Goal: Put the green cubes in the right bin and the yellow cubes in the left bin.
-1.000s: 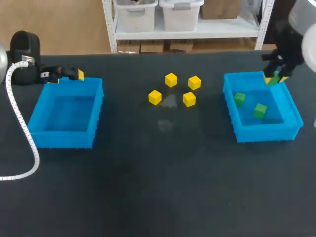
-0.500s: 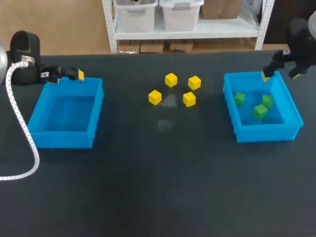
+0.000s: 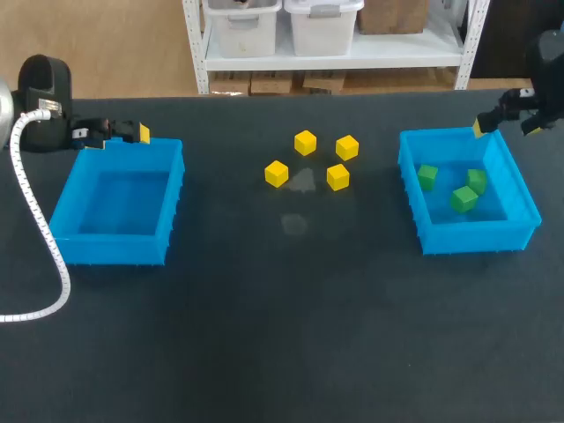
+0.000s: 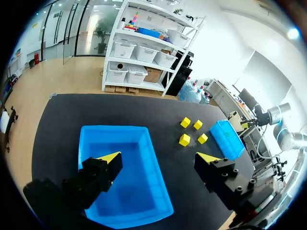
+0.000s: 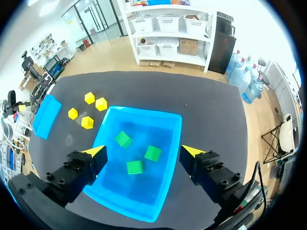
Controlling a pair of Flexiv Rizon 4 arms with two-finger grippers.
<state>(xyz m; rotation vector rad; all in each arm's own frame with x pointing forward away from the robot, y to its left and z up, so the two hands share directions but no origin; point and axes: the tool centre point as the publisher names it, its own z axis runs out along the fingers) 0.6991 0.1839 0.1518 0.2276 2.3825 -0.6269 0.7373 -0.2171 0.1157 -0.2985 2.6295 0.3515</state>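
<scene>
Three green cubes (image 3: 463, 199) (image 5: 135, 167) lie inside the right blue bin (image 3: 476, 236) (image 5: 144, 111). My right gripper (image 3: 506, 124) (image 5: 144, 151) hovers open above that bin's far edge, with nothing between its fingers. Several yellow cubes (image 3: 305, 142) (image 4: 184, 140) (image 5: 87, 122) sit clustered on the black table between the bins. The left blue bin (image 3: 115, 242) (image 4: 115, 128) holds nothing. At its far left corner my left gripper (image 3: 119, 134) (image 4: 159, 158) stands open and holds nothing, above the bin.
A white ribbed cable (image 3: 35, 229) hangs from my left arm along the table's left side. A faint pale smudge (image 3: 295, 224) marks the tabletop just in front of the yellow cubes.
My right gripper opened and let go of a green cube, which dropped into the right bin. The gripper then drew up and back to the right. The left arm has not moved.
</scene>
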